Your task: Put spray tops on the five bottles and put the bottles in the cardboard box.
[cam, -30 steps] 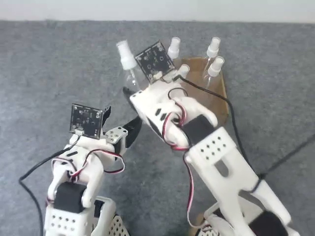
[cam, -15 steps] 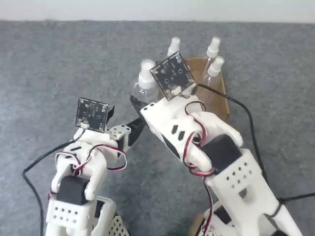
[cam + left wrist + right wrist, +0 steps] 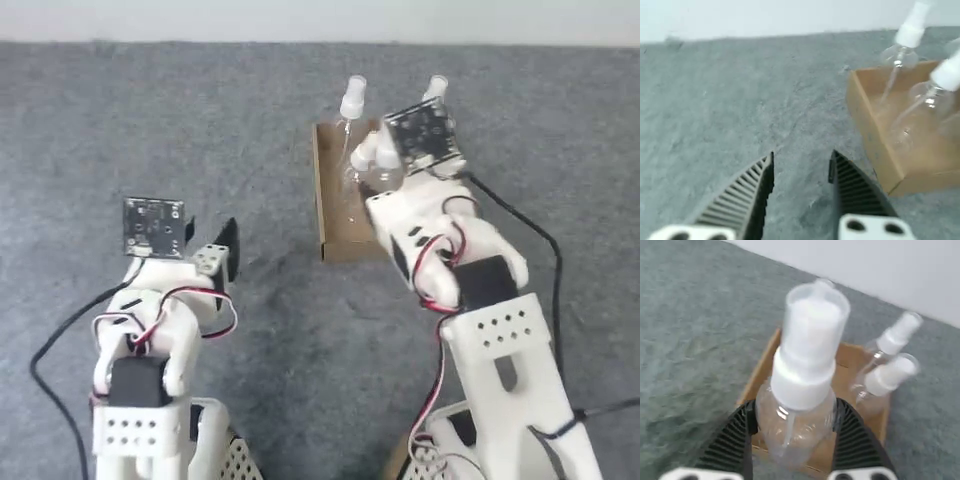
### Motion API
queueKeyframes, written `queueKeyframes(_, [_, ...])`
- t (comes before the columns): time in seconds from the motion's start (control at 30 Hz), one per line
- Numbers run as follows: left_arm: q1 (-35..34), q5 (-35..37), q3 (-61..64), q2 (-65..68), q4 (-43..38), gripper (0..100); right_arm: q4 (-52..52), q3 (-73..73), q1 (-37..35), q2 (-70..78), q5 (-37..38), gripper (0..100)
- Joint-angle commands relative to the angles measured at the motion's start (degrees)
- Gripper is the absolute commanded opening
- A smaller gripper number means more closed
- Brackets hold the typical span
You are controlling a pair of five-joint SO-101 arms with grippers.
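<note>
My right gripper [image 3: 792,427] is shut on a clear bottle [image 3: 795,410] with a white spray top [image 3: 807,340], held upright over the middle of the cardboard box [image 3: 845,360]. From above, this bottle [image 3: 375,165] hangs over the box [image 3: 335,215] under the right arm. Two more capped bottles [image 3: 890,350] stand at the box's far side, also seen from above [image 3: 352,100]. My left gripper [image 3: 800,175] is open above bare carpet, left of the box [image 3: 880,145], where capped bottles [image 3: 900,55] show.
Grey carpet [image 3: 150,130] covers the table, with free room left of the box. Black cables trail from both wrist cameras. A pale wall runs along the far edge.
My right arm has swung right with the capped bottle, from left of the box to over it. My left arm has drawn back leftward, away from the bottle.
</note>
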Motion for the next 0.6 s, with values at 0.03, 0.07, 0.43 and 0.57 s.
queueKeyframes(0.03, [-1.1, -0.4, 1.7, 0.5, -5.7, 15, -4.1, 1.8, 3.8, -2.9, 1.6, 0.6])
queueKeyframes(0.07, [-1.1, -0.4, 2.1, 0.5, -6.3, 15, -5.1, 2.9, 4.1, -2.9, 1.6, 0.6])
queueKeyframes(0.43, [-1.1, -0.3, 2.2, 0.8, -6.2, 15, -20.4, 13.3, 4.2, -2.2, 1.6, 0.6])
queueKeyframes(0.57, [-1.1, -0.2, 2.3, 0.8, -6.2, 15, -21.3, 13.9, 3.8, -1.5, 1.5, 0.6])
